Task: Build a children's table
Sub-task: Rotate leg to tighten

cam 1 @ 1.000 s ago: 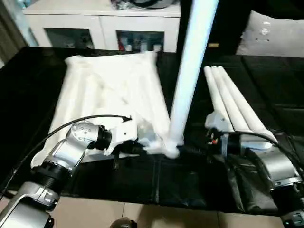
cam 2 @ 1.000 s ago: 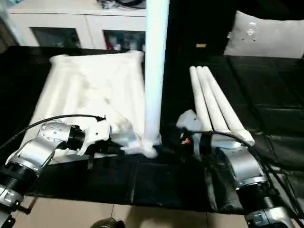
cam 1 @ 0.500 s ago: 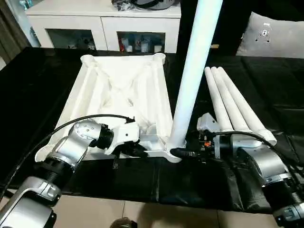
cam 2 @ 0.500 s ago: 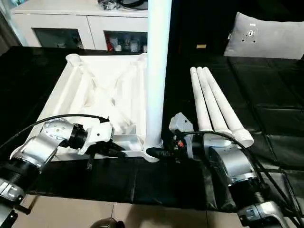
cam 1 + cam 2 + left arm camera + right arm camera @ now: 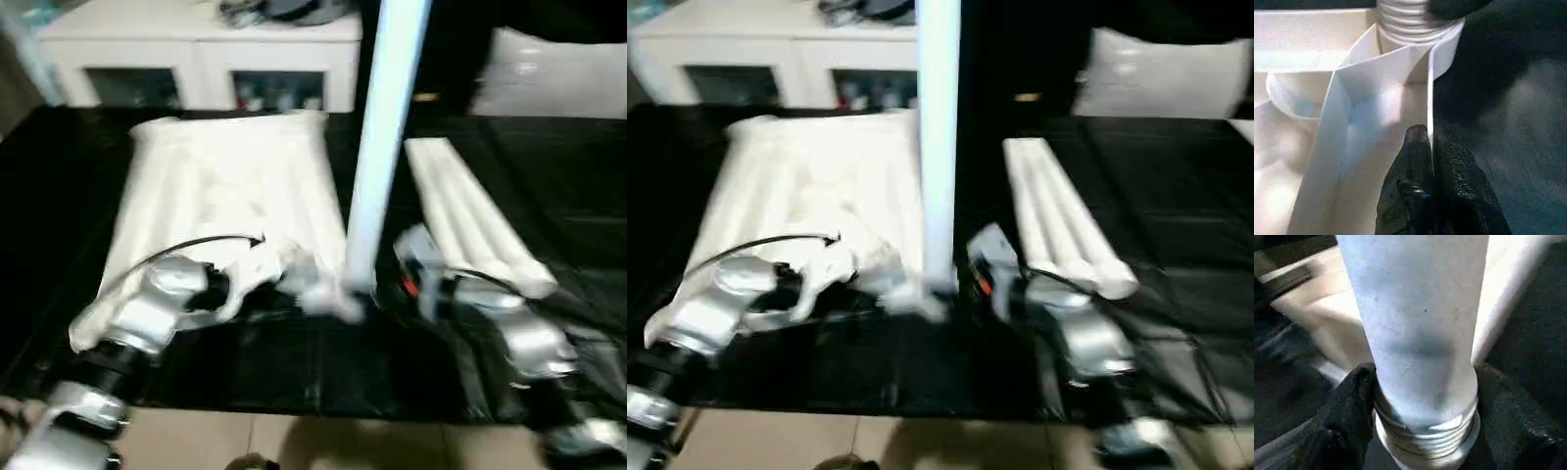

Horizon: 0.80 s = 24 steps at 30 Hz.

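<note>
Tabletop [image 5: 225, 186]: lying upside down, ribbed underside facing up, on the black work surface [image 5: 59, 196], toward its left half; near edge sitting close to the surface's near edge.
Standing leg [image 5: 382, 147]: rising upright from the tabletop's near right corner socket [image 5: 1415, 29]; threaded end sitting at the socket mouth in both wrist views, threads showing above the rim.
Spare legs [image 5: 470, 215]: 3 lying side by side, touching, on the right half of the work surface, just beside the tabletop's right edge, wide ends pointing toward the near edge.
Left gripper [image 5: 1427, 147]: 2 black fingers pressing together on the tabletop's thin near wall, pinching it, 1 finger on each face, just beside the corner socket.
Right gripper [image 5: 1420, 396]: 2 black fingers [image 5: 1352, 401] wrapping the standing leg's base, 1 on each side, clamping it right above the threads.
Left arm [image 5: 157, 304]: silver forearm reaching in from the near left, black cable looping over it.
Right arm [image 5: 509, 333]: silver forearm reaching in from the near right toward the leg base.
Cabinet [image 5: 196, 59]: white, glass doors, standing behind the work surface's far edge.
Cushion [image 5: 558, 73]: pale, sitting beyond the far right corner.
</note>
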{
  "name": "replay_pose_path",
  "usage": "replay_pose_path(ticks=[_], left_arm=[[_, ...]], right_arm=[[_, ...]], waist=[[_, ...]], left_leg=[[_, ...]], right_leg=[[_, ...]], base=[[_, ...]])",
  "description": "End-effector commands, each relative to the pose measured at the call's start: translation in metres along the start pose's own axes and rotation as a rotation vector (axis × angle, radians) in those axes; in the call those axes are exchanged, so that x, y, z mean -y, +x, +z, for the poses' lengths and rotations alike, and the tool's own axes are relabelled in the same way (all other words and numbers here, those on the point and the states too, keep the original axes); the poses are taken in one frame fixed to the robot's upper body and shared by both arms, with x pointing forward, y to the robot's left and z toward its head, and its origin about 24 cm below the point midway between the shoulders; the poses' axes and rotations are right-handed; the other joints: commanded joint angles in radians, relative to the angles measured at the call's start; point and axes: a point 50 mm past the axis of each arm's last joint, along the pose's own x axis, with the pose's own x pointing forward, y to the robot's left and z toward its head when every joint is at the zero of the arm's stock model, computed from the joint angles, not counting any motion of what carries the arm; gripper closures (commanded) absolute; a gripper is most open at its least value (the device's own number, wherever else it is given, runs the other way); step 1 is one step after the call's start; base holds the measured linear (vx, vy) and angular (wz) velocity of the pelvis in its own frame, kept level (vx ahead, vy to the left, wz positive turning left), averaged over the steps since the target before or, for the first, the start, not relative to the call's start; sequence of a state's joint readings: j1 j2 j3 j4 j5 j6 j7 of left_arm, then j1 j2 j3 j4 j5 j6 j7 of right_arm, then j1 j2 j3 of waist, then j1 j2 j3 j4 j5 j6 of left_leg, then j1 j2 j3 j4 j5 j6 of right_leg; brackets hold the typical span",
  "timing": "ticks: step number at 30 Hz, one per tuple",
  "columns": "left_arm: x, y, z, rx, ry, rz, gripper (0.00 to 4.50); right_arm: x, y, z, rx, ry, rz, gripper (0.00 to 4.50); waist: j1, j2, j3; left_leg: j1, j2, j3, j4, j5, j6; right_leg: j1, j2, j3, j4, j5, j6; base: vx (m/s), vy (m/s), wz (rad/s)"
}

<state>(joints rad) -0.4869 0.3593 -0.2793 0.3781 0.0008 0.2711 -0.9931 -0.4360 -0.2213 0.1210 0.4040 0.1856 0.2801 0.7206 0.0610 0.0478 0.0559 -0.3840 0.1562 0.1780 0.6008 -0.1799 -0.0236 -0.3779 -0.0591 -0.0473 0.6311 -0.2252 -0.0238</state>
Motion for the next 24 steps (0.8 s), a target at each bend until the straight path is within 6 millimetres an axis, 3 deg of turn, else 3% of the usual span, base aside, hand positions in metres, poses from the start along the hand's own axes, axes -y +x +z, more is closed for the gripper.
replay_pose_path(ticks=[1, 4, 5, 9, 10, 11, 14, 18, 24], left_arm=[[0.011, 0.015, 0.028, 0.098, 0.014, 0.028, 4.5], [0.02, 0.033, 0.049, 0.154, -0.055, 0.145, 4.5], [0.023, 0.037, 0.053, 0.161, -0.062, 0.162, 4.5], [0.031, 0.049, 0.062, 0.159, -0.04, 0.181, 4.5], [0.028, 0.049, 0.062, 0.149, -0.029, 0.21, 4.5], [0.027, 0.048, 0.062, 0.148, -0.027, 0.216, 4.5], [0.02, 0.044, 0.059, 0.121, -0.013, 0.254, 4.5], [0.013, 0.036, 0.05, 0.095, 0.007, 0.255, 4.5], [0.005, 0.023, 0.034, 0.063, 0.035, 0.188, 4.5]], right_arm=[[-0.002, 0.016, -0.012, -0.058, 0.073, -0.116, 1.78], [0.001, 0.029, -0.011, -0.06, 0.101, -0.245, 1.78], [0.001, 0.031, -0.011, -0.061, 0.104, -0.266, 1.78], [0.003, 0.035, -0.011, -0.07, 0.084, -0.314, 1.78], [0.005, 0.033, -0.011, -0.065, 0.066, -0.316, 1.22], [0.005, 0.033, -0.011, -0.064, 0.063, -0.318, 1.22], [0.008, 0.029, -0.01, -0.042, 0.064, -0.324, 1.0], [0.015, 0.017, -0.004, 0.025, 0.029, -0.297, 0.67], [0.026, -0.011, 0.003, 0.077, -0.061, -0.171, 0.09]], waist=[[0.001, -0.006, -0.057], [-0.004, -0.004, -0.06], [-0.002, -0.009, -0.062], [0.006, -0.007, -0.072], [0.008, -0.007, -0.072], [0.008, -0.006, -0.072], [0.011, 0.001, -0.071], [0.018, 0.0, -0.068], [0.029, 0.003, -0.07]], left_leg=[[0.019, 0.077, -0.039, -0.084, -0.269, -0.019], [0.02, 0.077, -0.035, -0.078, -0.228, -0.007], [0.015, 0.075, -0.033, -0.075, -0.197, 0.006], [0.009, 0.071, -0.031, -0.064, -0.104, 0.054], [0.008, 0.07, -0.031, -0.063, -0.091, 0.068], [0.008, 0.072, -0.031, -0.064, -0.092, 0.075], [0.013, 0.075, -0.032, -0.065, -0.122, 0.072], [0.013, 0.076, -0.033, -0.069, -0.153, 0.057], [0.012, 0.075, -0.032, -0.065, -0.138, 0.067]], right_leg=[[0.028, -0.103, 0.052, -0.092, -0.264, -0.214], [0.028, -0.1, 0.052, -0.09, -0.195, -0.229], [0.033, -0.1, 0.053, -0.089, -0.158, -0.231], [0.037, -0.096, 0.049, -0.076, -0.011, -0.238], [0.039, -0.096, 0.048, -0.075, 0.017, -0.241], [0.04, -0.096, 0.047, -0.074, 0.03, -0.241], [0.037, -0.096, 0.047, -0.078, 0.004, -0.244], [0.039, -0.096, 0.047, -0.081, -0.033, -0.228], [0.04, -0.096, 0.047, -0.077, 0.005, -0.23]], base=[[0.0, 0.0, 0.0], [0.0, 0.0, 0.0], [0.0, 0.0, 0.0], [0.0, 0.0, 0.0], [0.0, 0.0, 0.0], [0.0, 0.0, 0.0], [0.0, 0.0, 0.0], [0.0, 0.0, 0.0], [0.0, 0.0, 0.0]])
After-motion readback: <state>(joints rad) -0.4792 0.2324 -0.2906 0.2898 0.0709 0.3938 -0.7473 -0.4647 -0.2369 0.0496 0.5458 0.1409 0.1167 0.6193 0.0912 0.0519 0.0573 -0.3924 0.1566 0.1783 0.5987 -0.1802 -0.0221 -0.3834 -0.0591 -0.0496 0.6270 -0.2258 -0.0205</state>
